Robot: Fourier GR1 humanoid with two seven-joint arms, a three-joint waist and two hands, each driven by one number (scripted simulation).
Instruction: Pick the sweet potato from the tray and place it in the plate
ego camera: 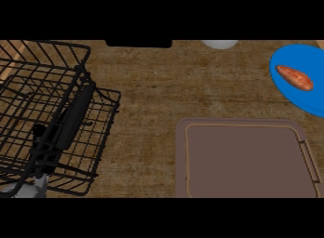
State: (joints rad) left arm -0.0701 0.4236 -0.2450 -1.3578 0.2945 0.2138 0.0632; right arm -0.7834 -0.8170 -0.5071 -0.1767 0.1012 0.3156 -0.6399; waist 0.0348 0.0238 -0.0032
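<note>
- Hands: one seems to show at the lower left in the head view, but its state cannot be told.
- Sweet potato (pixel 294 77): lies on the blue plate (pixel 316 100), upper right.
- Brown tray (pixel 251 160): lower right on the tabletop (pixel 158 93).
- Black wire basket (pixel 44 121): left side.

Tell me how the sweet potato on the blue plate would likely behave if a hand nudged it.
The sweet potato looks long with tapered ends, so it would probably roll sideways or pivot rather than slide straight. It looks solid, so likely stiff. It lies close to the left rim of the blue plate, so a light nudge might send it off.
</note>
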